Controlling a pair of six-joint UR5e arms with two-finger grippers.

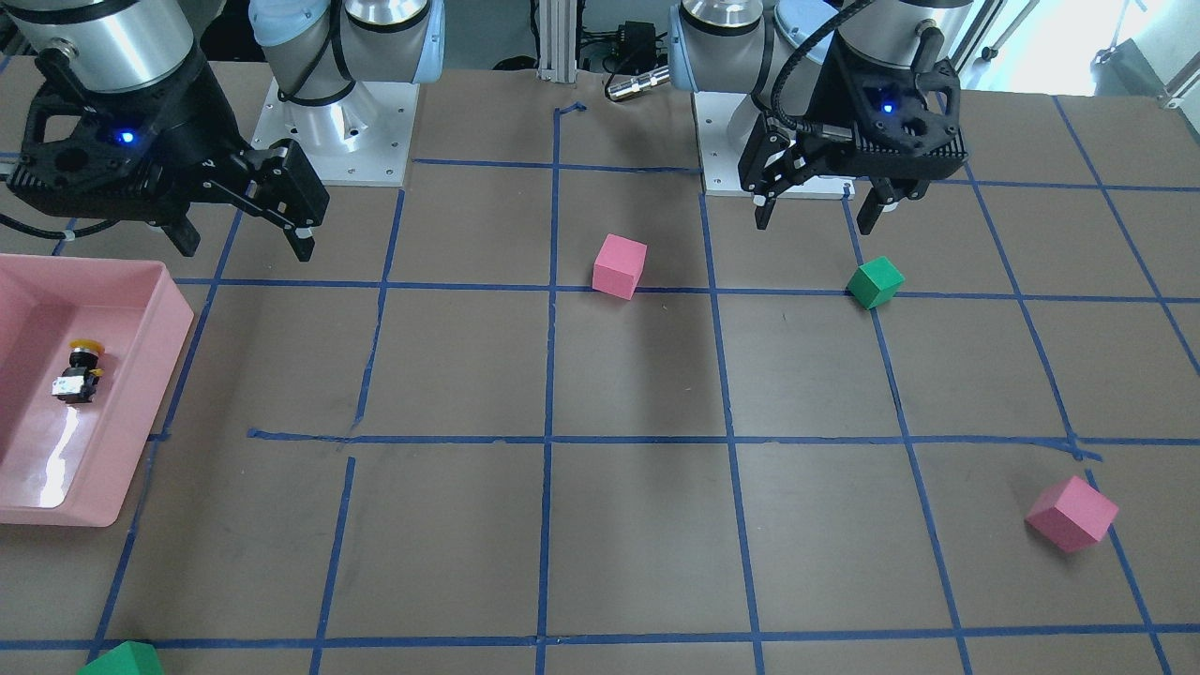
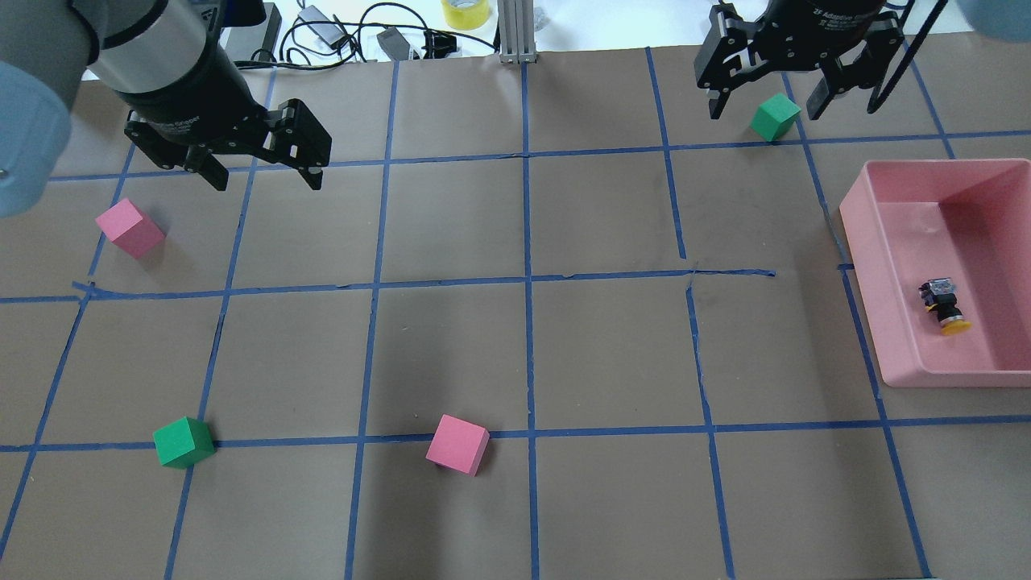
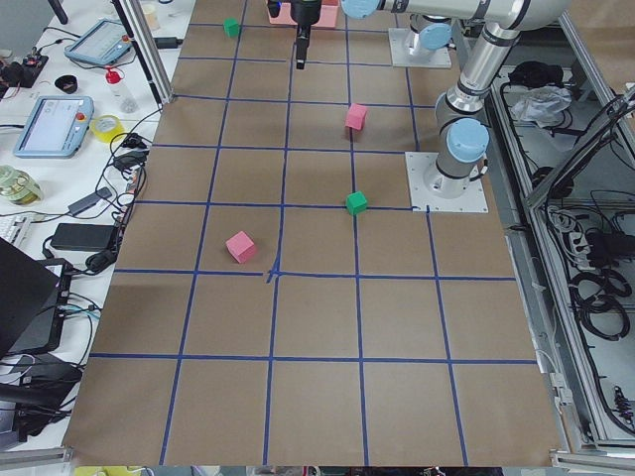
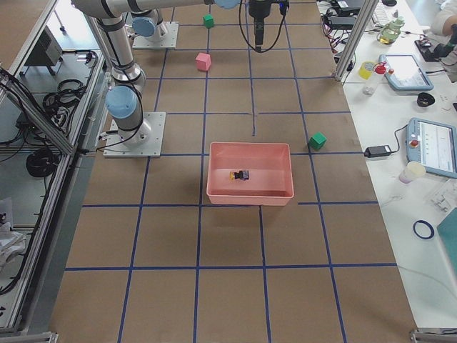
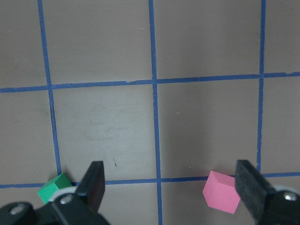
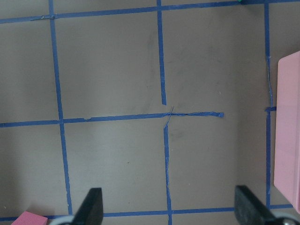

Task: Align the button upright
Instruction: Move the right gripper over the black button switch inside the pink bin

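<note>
The button (image 2: pixel 944 304) lies on its side inside the pink tray (image 2: pixel 862 234), with its yellow cap toward the robot's side and its whitish base away. It also shows in the front-facing view (image 1: pixel 80 370) and the right exterior view (image 4: pixel 240 175). My right gripper (image 2: pixel 763 111) is open and empty. It hangs above the table near the tray. My left gripper (image 2: pixel 266 179) is open and empty, far from the tray on the table's other side.
A pink cube (image 2: pixel 130 228) lies near my left gripper. Another pink cube (image 2: pixel 457 445) and a green cube (image 2: pixel 184 441) lie toward the robot. Blue tape lines grid the brown table. The tray's edge shows in the right wrist view (image 6: pixel 290 131).
</note>
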